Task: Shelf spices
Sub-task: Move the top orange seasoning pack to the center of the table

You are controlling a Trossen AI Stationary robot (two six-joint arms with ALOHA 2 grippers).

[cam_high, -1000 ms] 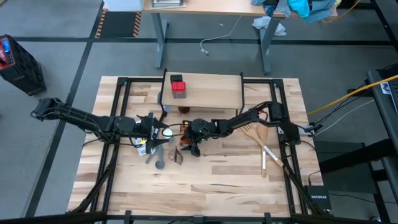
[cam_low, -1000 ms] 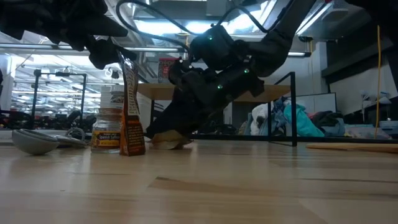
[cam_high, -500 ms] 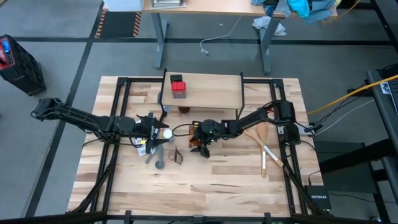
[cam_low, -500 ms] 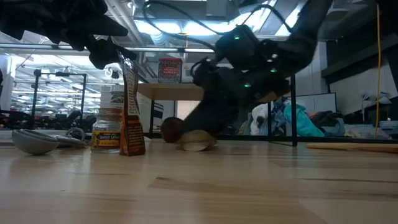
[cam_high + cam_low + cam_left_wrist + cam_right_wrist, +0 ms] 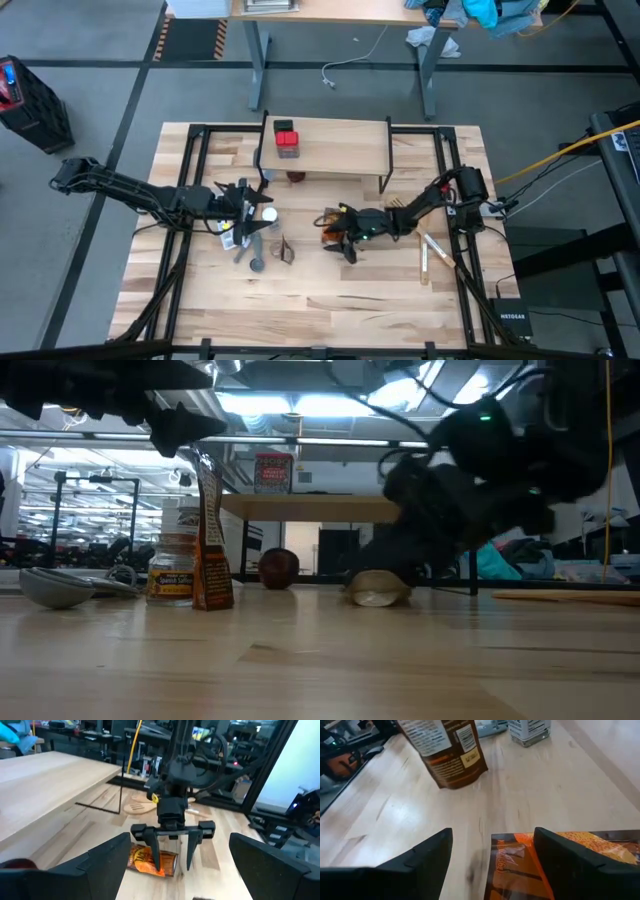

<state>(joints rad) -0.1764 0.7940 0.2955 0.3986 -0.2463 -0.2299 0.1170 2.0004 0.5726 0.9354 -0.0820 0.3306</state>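
The orange spice packet (image 5: pixel 148 860) lies flat on the table in front of the shelf (image 5: pixel 330 147). The right gripper (image 5: pixel 173 851) has one finger over it and the other beside it, fingers spread, holding nothing. It looks light and floppy (probably slippery too); pinch its long edges.

This is a robotics lab or workshop in a large open industrial hall. The plank-topped wooden table (image 5: pixel 330 300) stands on grey floor marked with dark lines, carrying a black metal frame (image 5: pixel 200 135) and 2 dark arms. Beyond the arms, a light-wood desk on grey metal legs (image 5: pixel 340 12) holds bundled cloth, and loose cables (image 5: pixel 345 62) trail on the floor. The low view shows long ceiling strip lights (image 5: pixel 330 402), exposed beams and distant workbenches.
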